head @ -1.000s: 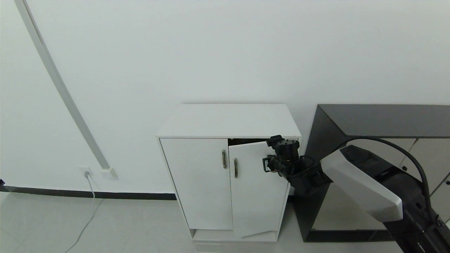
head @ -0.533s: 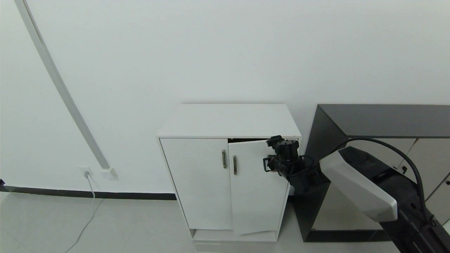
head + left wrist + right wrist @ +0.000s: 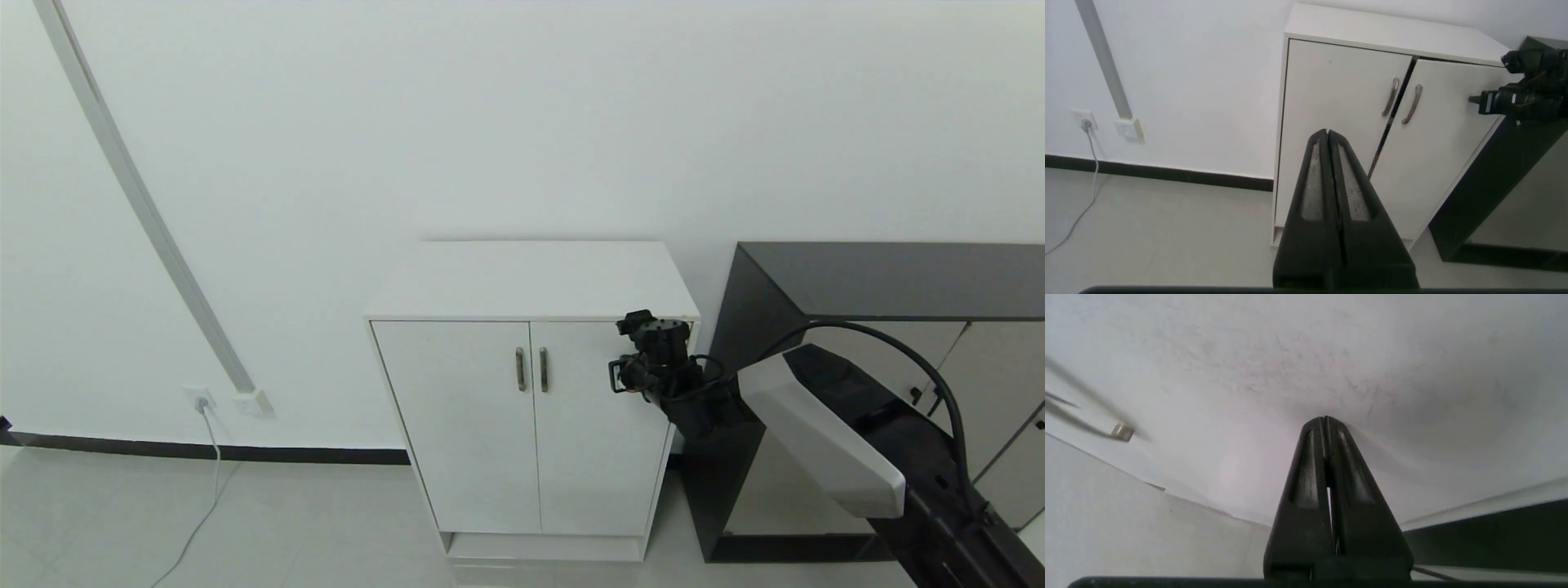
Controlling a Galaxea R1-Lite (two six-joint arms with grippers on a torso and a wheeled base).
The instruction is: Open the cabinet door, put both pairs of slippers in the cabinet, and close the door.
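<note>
Right now your cabinet (image 3: 531,282) stands against the white wall (image 3: 522,122), and in the head view both its doors lie flush with the front. The left door (image 3: 457,425) and the right door (image 3: 600,441) meet along the middle seam. The two upright metal handles (image 3: 544,369) sit just beside each other on either side of that seam.

Your right arm (image 3: 816,433) comes in from the robot's right side. Its wrist sits at the upper outer corner of the right door, just under the cabinet's top panel. In the right wrist view the right jaws are closed tip to tip with nothing between them. The tips are right up against a white surface, though you cannot tell whether they press on it.

Your left jaws are likewise closed together and empty. They hang in the air in front of the cabinet, well apart from it and above the floor (image 3: 245,523), pointing roughly toward the seam between the doors. In the left wrist view a thin dark line runs along the top edge of the right door.

A dark cabinet (image 3: 882,278) stands just beside the white one on the robot's right. Further to the left, a wall socket (image 3: 200,402) feeds a grey cable (image 3: 208,482) that trails down onto the floor, and a pale conduit (image 3: 139,204) slants up the wall.
</note>
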